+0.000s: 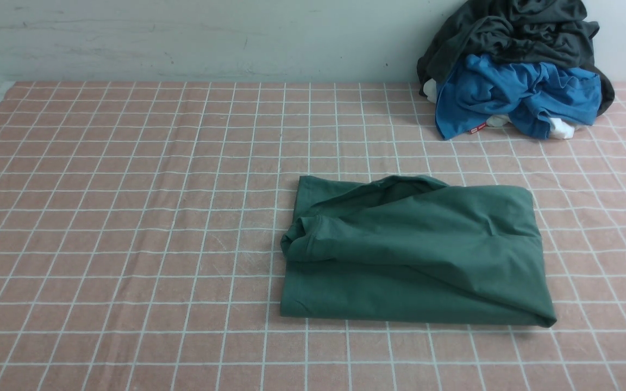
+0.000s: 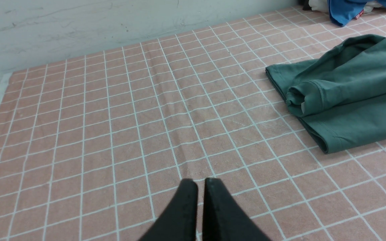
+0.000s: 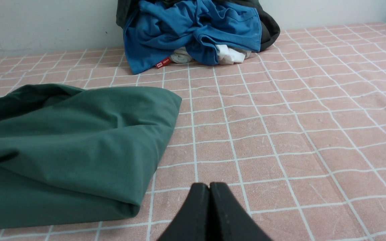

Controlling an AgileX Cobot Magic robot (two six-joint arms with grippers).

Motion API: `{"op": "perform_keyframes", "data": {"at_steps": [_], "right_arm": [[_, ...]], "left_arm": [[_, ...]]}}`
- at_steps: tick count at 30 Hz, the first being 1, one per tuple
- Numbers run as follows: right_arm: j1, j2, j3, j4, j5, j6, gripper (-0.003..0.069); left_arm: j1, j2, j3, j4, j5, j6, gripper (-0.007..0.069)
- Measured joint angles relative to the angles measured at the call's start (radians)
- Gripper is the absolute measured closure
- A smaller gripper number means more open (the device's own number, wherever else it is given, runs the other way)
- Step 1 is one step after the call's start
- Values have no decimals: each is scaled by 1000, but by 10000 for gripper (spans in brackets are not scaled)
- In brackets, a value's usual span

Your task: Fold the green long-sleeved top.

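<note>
Left gripper (image 2: 201, 182) nearest its wrist lens: black fingertips pressed together, holding nothing, hovering over bare checked tablecloth (image 1: 128, 217). Right gripper (image 3: 209, 185) same: jaws closed, empty, just beside folded corner of green long-sleeved top (image 1: 416, 250). Top lies mid-table, right of centre, as compact rectangular bundle; sleeves tucked in, one cuff (image 2: 302, 97) bulging at left edge, upper layer lying slack. Judgement: folding essentially done, at most tidying left. Blue garment (image 1: 514, 92) and charcoal garment (image 1: 514, 27) piled far right, well apart.

We see the green long-sleeved top (image 1: 416, 255) folded into a rumpled rectangle, lying flat on the checked surface (image 1: 128, 217), a cuff at its left edge.
</note>
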Motion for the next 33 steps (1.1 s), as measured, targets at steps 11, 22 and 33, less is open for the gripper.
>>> {"op": "perform_keyframes", "data": {"at_steps": [11, 22, 33], "right_arm": [[0, 0, 0, 0, 0, 0, 673], [0, 0, 0, 0, 0, 0, 673], [0, 0, 0, 0, 0, 0, 673]], "left_arm": [[0, 0, 0, 0, 0, 0, 611], [205, -3, 183, -144, -273, 79, 611], [485, -35, 460, -257, -546, 220, 611]]}}
